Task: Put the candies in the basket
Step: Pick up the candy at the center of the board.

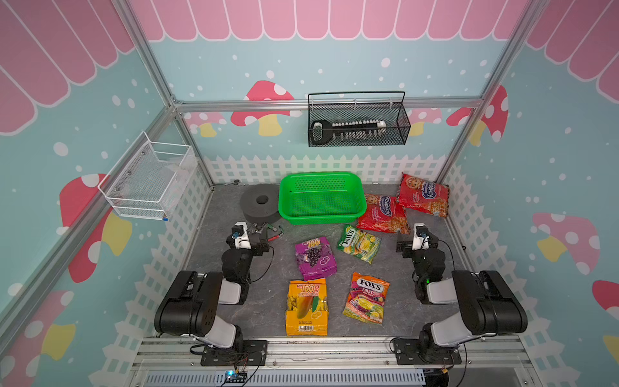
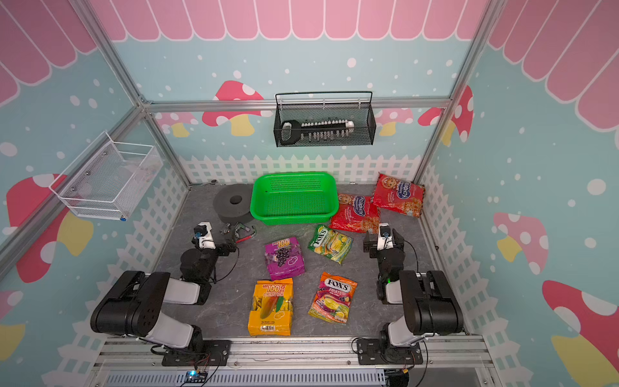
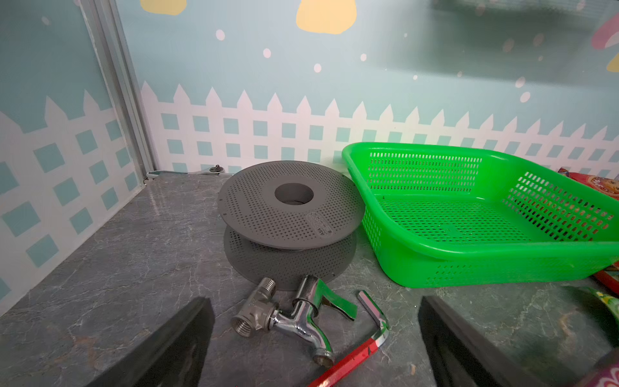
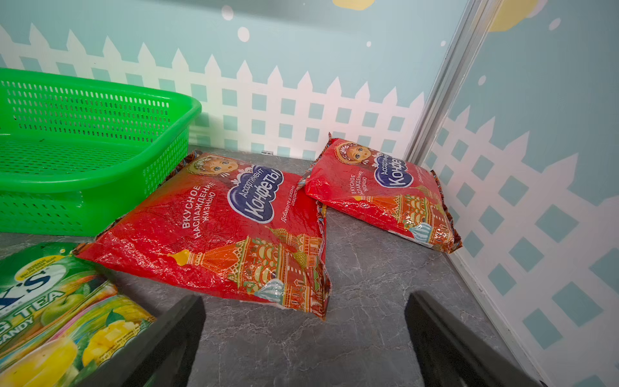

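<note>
The green basket [image 1: 321, 219] [image 2: 294, 219] stands empty at the back middle of the table. Two red candy bags [image 1: 383, 214] [image 1: 423, 195] lie to its right. In front of it lie a green-yellow Fox's bag [image 1: 359, 244], a purple "100" pack [image 1: 315, 258], an orange "100" pack [image 1: 306, 306] and an orange Fox's bag [image 1: 366, 298]. My left gripper [image 1: 259, 236] [image 3: 314, 299] is open, low over the table left of the candies. My right gripper [image 1: 407, 239] [image 4: 304, 296] is open, its tips just short of the nearer red bag [image 4: 214, 228].
A grey perforated spool [image 1: 259, 204] sits left of the basket. A chrome tap [image 3: 294, 315] and a red-handled tool [image 3: 351, 362] lie just ahead of my left fingertips. A black wire basket [image 1: 358, 124] hangs on the back wall, a white mesh basket [image 1: 150, 181] on the left wall.
</note>
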Robot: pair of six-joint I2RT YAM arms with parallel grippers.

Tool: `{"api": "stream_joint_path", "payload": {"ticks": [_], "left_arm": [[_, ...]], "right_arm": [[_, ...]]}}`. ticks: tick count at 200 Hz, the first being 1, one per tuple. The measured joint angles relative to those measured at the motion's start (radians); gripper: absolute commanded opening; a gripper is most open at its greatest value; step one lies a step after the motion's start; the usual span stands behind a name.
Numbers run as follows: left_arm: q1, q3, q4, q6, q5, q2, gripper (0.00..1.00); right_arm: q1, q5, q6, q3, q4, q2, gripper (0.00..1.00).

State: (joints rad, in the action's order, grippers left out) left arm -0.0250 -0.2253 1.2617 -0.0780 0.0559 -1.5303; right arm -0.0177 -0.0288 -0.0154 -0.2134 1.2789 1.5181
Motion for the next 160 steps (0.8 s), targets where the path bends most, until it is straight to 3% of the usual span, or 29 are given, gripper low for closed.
{"api": "stream_joint_path", "payload": {"ticks": [160], "left_arm": [[-0.002, 0.0, -0.002, 0.005, 0.0, 0.004, 0.99]], "right_arm": [[0.0, 0.023, 0.004, 0.0, -0.022, -0.018, 1.0]]}}
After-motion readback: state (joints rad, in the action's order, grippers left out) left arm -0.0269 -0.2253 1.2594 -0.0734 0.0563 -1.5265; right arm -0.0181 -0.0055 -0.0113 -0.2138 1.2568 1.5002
